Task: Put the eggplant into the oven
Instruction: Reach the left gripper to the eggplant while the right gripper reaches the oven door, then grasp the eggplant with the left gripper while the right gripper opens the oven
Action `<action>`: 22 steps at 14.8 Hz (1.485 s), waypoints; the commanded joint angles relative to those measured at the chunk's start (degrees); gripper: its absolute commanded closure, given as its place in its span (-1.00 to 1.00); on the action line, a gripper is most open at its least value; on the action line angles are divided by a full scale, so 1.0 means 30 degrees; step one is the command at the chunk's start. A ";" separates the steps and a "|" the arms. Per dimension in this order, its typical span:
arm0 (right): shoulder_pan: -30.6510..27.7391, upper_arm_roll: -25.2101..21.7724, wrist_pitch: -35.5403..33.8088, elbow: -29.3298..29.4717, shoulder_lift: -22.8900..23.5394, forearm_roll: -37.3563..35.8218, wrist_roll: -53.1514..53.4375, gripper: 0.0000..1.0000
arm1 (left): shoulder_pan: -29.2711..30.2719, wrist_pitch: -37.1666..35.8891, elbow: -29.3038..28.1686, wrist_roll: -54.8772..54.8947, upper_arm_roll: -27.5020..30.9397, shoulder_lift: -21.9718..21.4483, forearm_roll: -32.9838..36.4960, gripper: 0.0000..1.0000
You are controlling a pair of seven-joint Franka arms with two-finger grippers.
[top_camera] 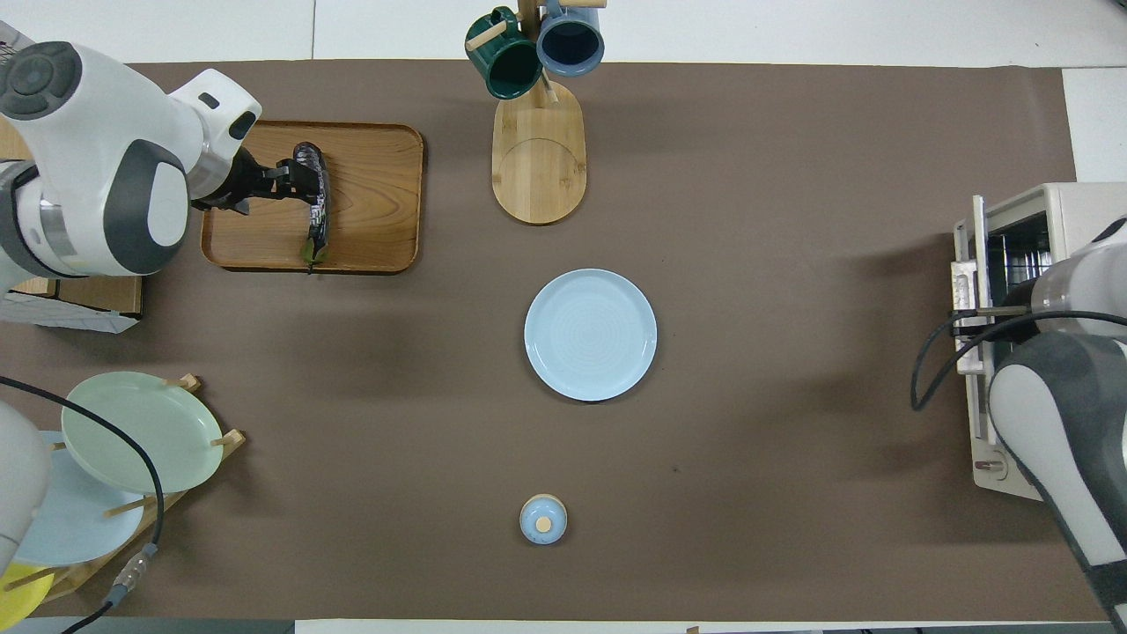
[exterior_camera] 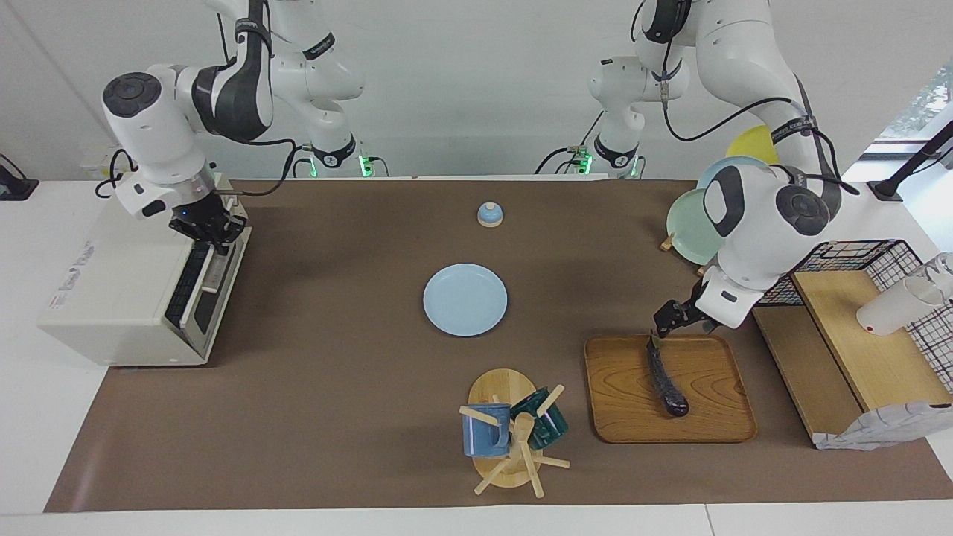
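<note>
The eggplant (exterior_camera: 665, 383) lies on a wooden tray (exterior_camera: 707, 406) toward the left arm's end of the table, its stem tip pointing to the robots. It also shows in the overhead view (top_camera: 315, 207). My left gripper (exterior_camera: 666, 321) hangs open over the tray's middle, above the eggplant, and holds nothing. The off-white oven (exterior_camera: 112, 290) stands at the right arm's end. Its dark glass door (exterior_camera: 195, 290) is tilted partly open, and the wire rack (top_camera: 1012, 246) shows inside. My right gripper (exterior_camera: 212, 231) is shut on the door's bar handle.
A light blue plate (exterior_camera: 464, 299) lies mid-table. A mug tree (exterior_camera: 514, 435) with two mugs stands beside the tray. A plate rack (exterior_camera: 692, 223) and a wire shelf (exterior_camera: 864, 327) stand by the left arm. A small blue lidded pot (exterior_camera: 489, 214) sits near the robots.
</note>
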 commanded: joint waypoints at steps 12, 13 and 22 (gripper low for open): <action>0.0050 -0.0248 0.7559 -0.3023 0.3342 0.0947 0.0571 1.00 | -0.0610 0.2658 -0.1055 0.1335 0.0145 0.1360 0.1666 -0.16; 0.0108 -0.0219 0.7530 -0.3023 0.3342 0.1006 0.0600 1.00 | -0.0668 0.2570 -0.1055 0.1276 0.0174 0.1360 0.1666 0.23; 0.2451 -0.0131 0.6653 -0.2818 0.3313 0.2120 0.3702 1.00 | -0.1164 -0.1442 0.1202 -0.0533 0.0028 0.0369 0.0027 1.00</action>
